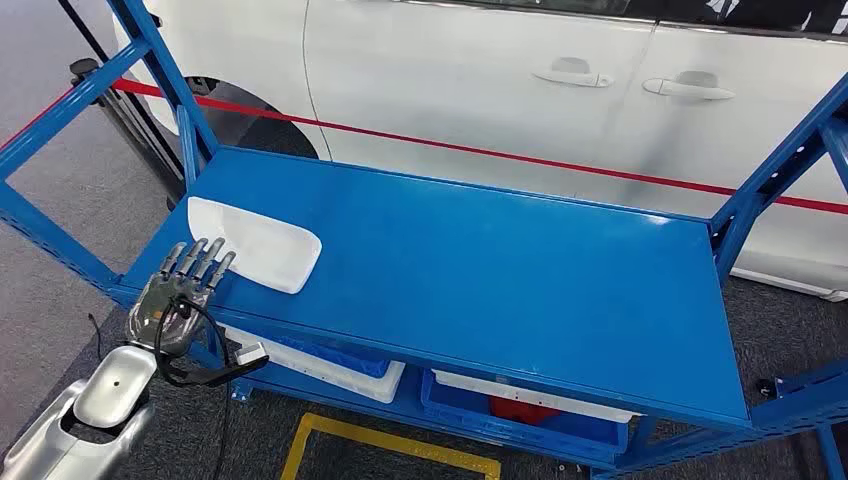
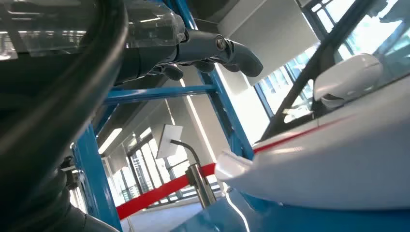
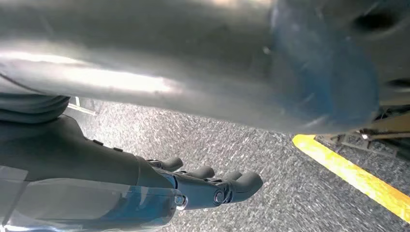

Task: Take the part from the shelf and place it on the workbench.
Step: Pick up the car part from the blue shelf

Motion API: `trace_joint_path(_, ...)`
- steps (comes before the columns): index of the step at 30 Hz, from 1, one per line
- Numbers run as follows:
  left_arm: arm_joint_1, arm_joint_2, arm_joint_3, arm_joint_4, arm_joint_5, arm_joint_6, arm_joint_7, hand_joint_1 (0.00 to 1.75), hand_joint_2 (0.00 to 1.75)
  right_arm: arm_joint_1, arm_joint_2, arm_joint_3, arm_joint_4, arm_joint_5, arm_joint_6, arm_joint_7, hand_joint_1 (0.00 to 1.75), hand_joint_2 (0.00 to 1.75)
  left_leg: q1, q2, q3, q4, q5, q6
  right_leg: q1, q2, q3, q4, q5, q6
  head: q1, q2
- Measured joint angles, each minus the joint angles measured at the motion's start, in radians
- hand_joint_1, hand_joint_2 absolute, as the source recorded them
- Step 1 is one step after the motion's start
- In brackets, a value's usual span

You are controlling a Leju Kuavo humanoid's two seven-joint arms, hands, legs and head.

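Head view: beyond the left hand point(image 1: 185, 283) a white car point(image 1: 520, 90) fills the background, with a red barrier tape point(image 1: 480, 152) stretched along its side. Nearer, the blue shelf point(image 1: 480, 270) spreads ahead of and to the right of that hand. The white part point(image 1: 255, 243) lies flat on the shelf's top deck, just ahead of the left hand, whose fingers are straight and spread, their tips at or just over the part's near edge, gripping nothing. Below the deck sit blue bins point(image 1: 520, 410). The right hand point(image 3: 208, 186) hangs over grey carpet beside a yellow floor line point(image 3: 358, 176), fingers loosely extended, holding nothing.
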Motion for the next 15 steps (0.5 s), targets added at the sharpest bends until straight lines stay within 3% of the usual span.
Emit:
trace_joint_path(2, -0.001, 0.001, -0.006, 0.007, 0.000, 0.002, -0.001, 0.00, 1.75, 0.001, -0.001, 0.000, 0.000, 0.000, 0.000, 0.000, 0.00, 0.00, 0.000, 0.000, -0.001, 0.003, -0.001, -0.001, 0.000, 0.000, 0.014, -0.030, 0.029, 0.000, 0.000, 0.000)
trace_joint_path(4, -0.003, 0.003, -0.013, 0.020, 0.000, 0.012, -0.003, 0.00, 1.75, 0.003, -0.002, 0.000, 0.000, -0.001, 0.000, 0.001, 0.00, 0.00, -0.001, -0.001, -0.002, 0.014, -0.008, -0.006, 0.000, -0.002, 0.073, -0.143, 0.095, -0.003, 0.000, 0.000)
trace_joint_path(6, -0.004, 0.007, -0.015, 0.029, 0.000, 0.026, -0.010, 0.00, 1.75, 0.005, -0.003, 0.000, 0.000, -0.002, 0.000, 0.002, 0.00, 0.00, -0.005, -0.001, -0.007, 0.031, -0.019, -0.015, 0.001, -0.003, 0.127, -0.251, 0.133, -0.012, -0.001, 0.000)
trace_joint_path(11, -0.016, 0.027, -0.015, 0.062, 0.000, 0.051, -0.035, 0.00, 1.75, 0.006, -0.004, 0.000, 0.000, -0.002, 0.000, 0.002, 0.00, 0.00, -0.003, -0.002, -0.016, 0.059, -0.040, -0.040, 0.002, -0.002, 0.137, -0.278, 0.137, -0.039, -0.004, 0.000)
trace_joint_path(13, -0.022, 0.035, -0.015, 0.076, 0.001, 0.054, -0.039, 0.00, 1.75, 0.006, -0.004, 0.000, 0.000, -0.002, 0.001, 0.002, 0.00, 0.00, 0.003, -0.003, -0.055, 0.146, -0.093, -0.055, -0.001, -0.003, 0.138, -0.280, 0.138, -0.046, -0.006, 0.000)
trace_joint_path(15, -0.025, 0.038, -0.015, 0.091, 0.000, 0.056, -0.044, 0.00, 1.75, 0.006, -0.003, 0.000, 0.000, -0.002, 0.002, 0.002, 0.00, 0.00, 0.009, -0.003, -0.119, 0.282, -0.153, -0.066, -0.001, -0.002, 0.137, -0.279, 0.138, -0.048, -0.008, 0.000)
